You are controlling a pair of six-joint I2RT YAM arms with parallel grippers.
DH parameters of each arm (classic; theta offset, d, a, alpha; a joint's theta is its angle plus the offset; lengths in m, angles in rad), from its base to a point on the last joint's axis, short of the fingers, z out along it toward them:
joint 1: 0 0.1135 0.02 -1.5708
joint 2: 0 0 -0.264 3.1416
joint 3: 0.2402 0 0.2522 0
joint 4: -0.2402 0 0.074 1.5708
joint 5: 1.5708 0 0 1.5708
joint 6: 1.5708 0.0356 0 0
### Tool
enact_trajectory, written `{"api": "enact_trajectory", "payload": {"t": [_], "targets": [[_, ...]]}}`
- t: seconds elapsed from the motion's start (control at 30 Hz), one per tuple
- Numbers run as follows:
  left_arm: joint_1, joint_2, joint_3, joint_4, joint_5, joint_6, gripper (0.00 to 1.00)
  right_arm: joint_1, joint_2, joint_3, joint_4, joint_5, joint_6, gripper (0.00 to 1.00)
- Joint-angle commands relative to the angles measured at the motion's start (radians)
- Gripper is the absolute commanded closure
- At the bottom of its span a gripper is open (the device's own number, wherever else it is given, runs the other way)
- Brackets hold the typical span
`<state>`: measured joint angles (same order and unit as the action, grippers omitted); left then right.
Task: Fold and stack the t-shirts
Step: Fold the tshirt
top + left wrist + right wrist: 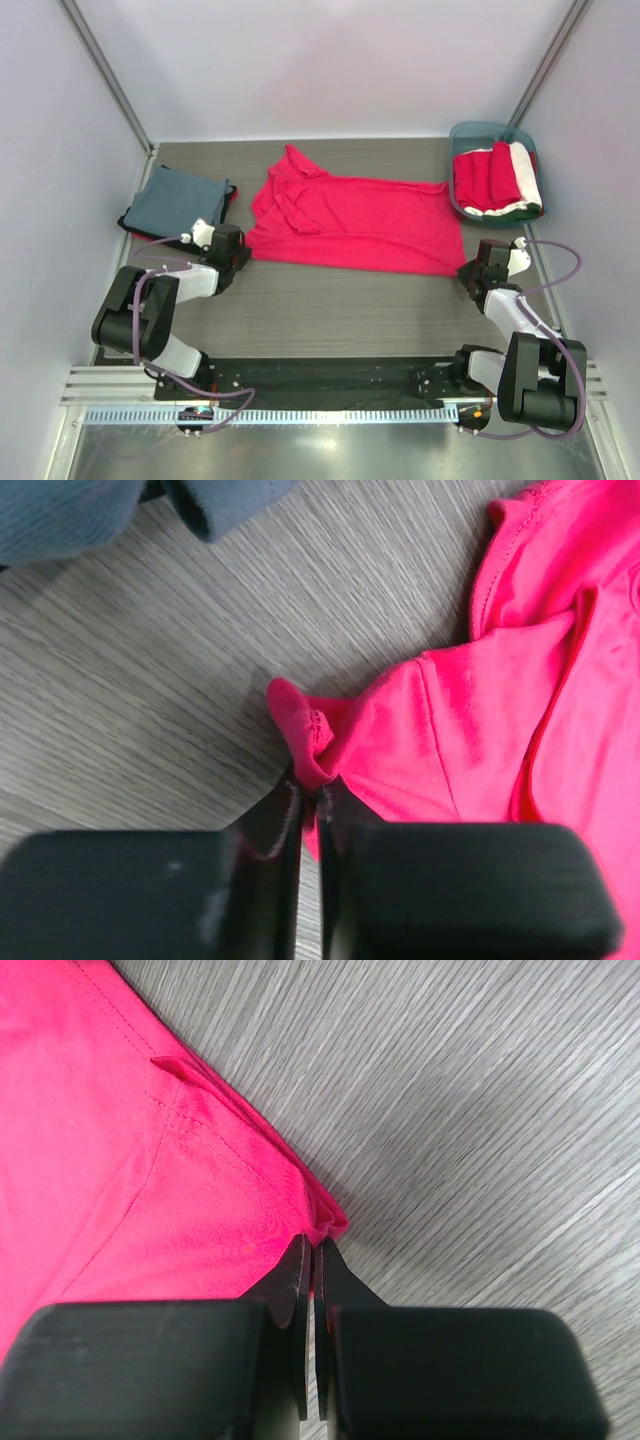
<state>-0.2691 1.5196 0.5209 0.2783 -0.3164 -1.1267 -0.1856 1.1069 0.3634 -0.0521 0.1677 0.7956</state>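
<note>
The crimson t-shirt (350, 225) lies spread across the middle of the table (350, 310). The left claw (310, 795) is clenched on its near left corner. The right claw (310, 1255) pinches the near right corner, seemingly through both layers. A folded blue-grey t-shirt (175, 200) lies far left.

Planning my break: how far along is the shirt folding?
Done: a grey shirt lies folded at far left. In hand: the red shirt lies spread out, with the left gripper and right gripper each pinching a near corner. Left: folding and stacking it, then probably the shirts in the tub.
</note>
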Motion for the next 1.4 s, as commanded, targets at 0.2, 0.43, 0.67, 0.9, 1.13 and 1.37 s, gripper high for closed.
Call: {"api": "enact_trajectory", "payload": {"t": [0.2, 0.43, 0.67, 0.9, 1.13, 1.37], "targets": [[-0.001, -0.094, 0.040, -0.221, -0.066, 0.016, 1.00, -0.005, -0.042, 0.009, -0.023, 0.007, 0.011, 0.99], [0.007, -0.179, 0.212, -0.441, -0.062, 0.030, 1.00, -0.005, -0.027, 0.155, -0.130, -0.026, 0.050, 0.99], [0.036, -0.241, 0.655, -0.750, -0.056, 0.100, 1.00, -0.006, 0.030, 0.613, -0.356, -0.062, 0.053, 0.99], [0.037, -0.421, 0.725, -0.916, -0.052, 0.169, 1.00, -0.006, -0.093, 0.661, -0.466, -0.123, 0.034, 0.99], [0.037, -0.536, 0.980, -1.097, -0.012, 0.237, 1.00, -0.006, -0.248, 0.908, -0.661, -0.149, -0.012, 0.99], [0.036, -0.549, 1.258, -1.228, 0.014, 0.264, 1.00, -0.006, -0.286, 1.175, -0.787, -0.111, -0.047, 0.99]]}}
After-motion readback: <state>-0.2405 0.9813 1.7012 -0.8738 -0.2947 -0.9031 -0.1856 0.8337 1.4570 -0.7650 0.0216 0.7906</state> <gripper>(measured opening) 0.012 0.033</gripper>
